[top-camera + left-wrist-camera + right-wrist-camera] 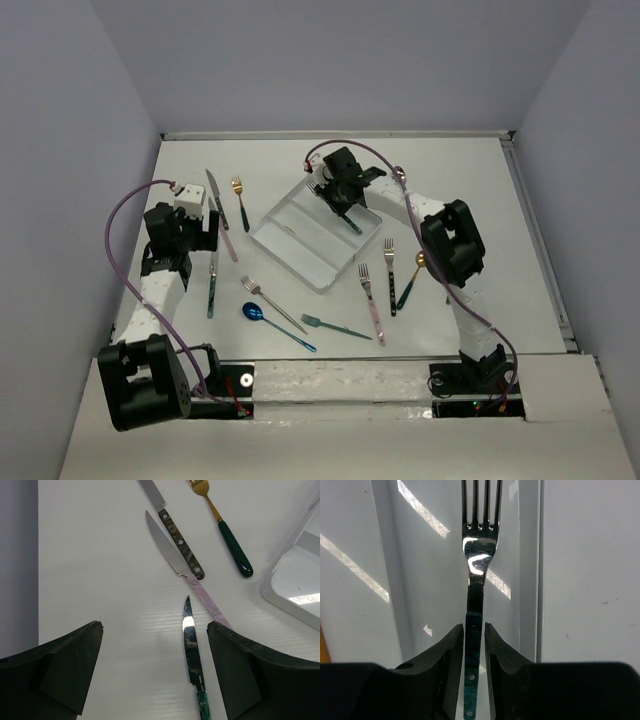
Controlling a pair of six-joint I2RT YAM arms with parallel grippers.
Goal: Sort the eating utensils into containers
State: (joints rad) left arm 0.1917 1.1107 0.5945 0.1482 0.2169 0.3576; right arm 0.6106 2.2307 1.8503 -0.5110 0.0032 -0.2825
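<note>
My right gripper is shut on the teal handle of a silver fork and holds it tines forward over the right-hand compartment of the white three-compartment tray. The top view shows this gripper at the tray's far end. My left gripper is open and empty, low over a teal-handled knife that lies between its fingers, nearer the right one. The top view shows this gripper left of the tray.
Ahead of the left gripper lie a pink-handled knife, a dark-handled knife and a gold fork with a green handle. In front of the tray lie a silver fork, blue spoon, teal fork, pink-handled fork, dark-handled fork and gold spoon.
</note>
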